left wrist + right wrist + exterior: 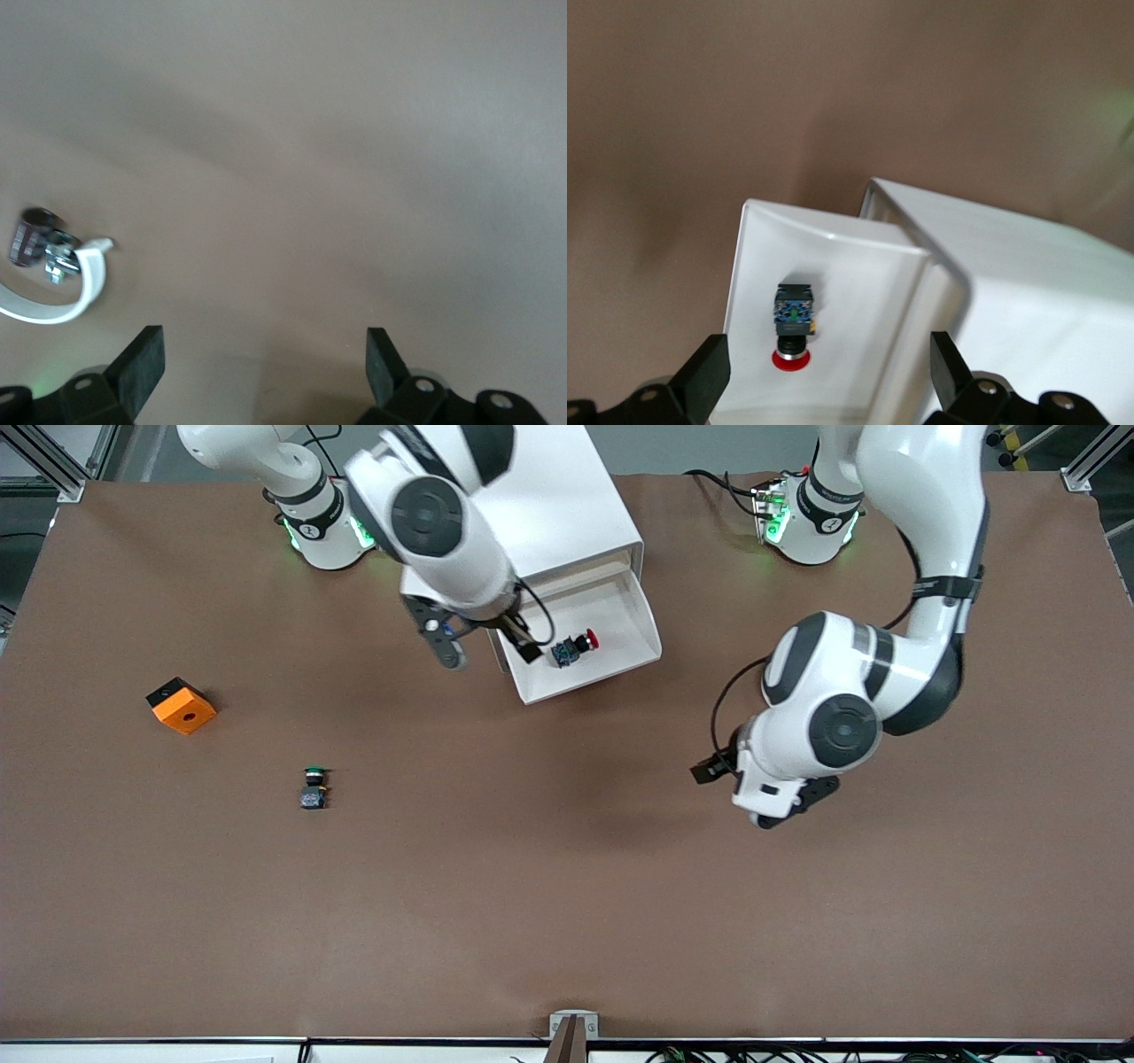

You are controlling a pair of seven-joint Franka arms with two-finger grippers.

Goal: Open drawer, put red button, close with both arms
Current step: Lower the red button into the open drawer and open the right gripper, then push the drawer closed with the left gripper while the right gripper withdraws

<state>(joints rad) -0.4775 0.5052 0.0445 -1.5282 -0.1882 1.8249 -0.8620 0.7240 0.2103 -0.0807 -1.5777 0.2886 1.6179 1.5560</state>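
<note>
Cabinet (567, 514), white and boxy, stands between the arm bases, its drawer (642, 615) pulled fully out toward the front camera. The right gripper (483, 642) hangs over the drawer's edge with jaws spread wide and empty; the left gripper (762, 793) is in motion over bare table toward the left arm's end, also wide open. The red button (576, 646) lies on its side on the drawer floor, long axis roughly across the drawer, red cap pointing toward the left arm's end, bluish base toward the right gripper. What remains, I judge, is closing: lift the right gripper clear first, then press both grippers evenly on the drawer front so it slides straight.
</note>
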